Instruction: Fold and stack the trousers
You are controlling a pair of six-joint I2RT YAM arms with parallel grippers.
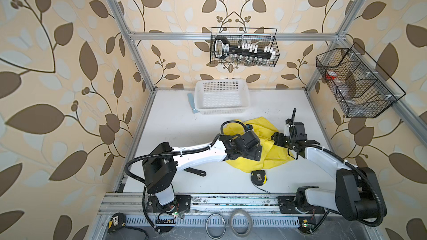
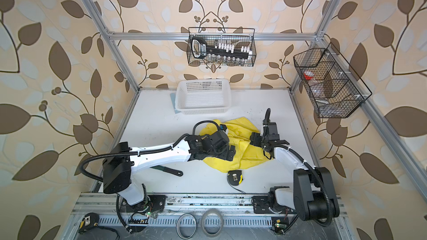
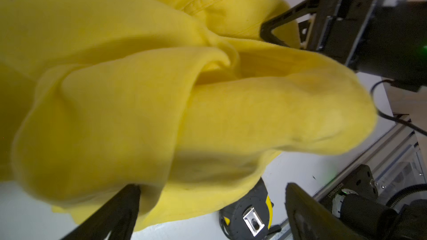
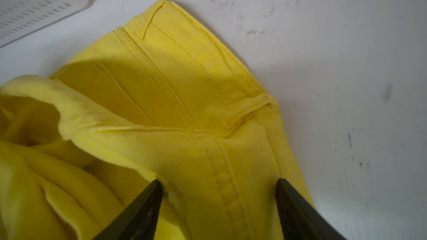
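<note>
The yellow trousers lie crumpled in a heap in the middle of the white table. My left gripper hovers over the heap's left part. In the left wrist view its jaws stand wide open, and a hanging fold of the trousers brushes one finger. My right gripper sits at the heap's right edge. Its jaws are open and straddle a seamed stretch of the trousers near the waistband.
A white perforated basket stands at the back of the table, a blue strip beside it. A black-and-yellow tape measure lies just in front of the trousers. A black tool lies under the left arm. Two wire baskets hang on the frame.
</note>
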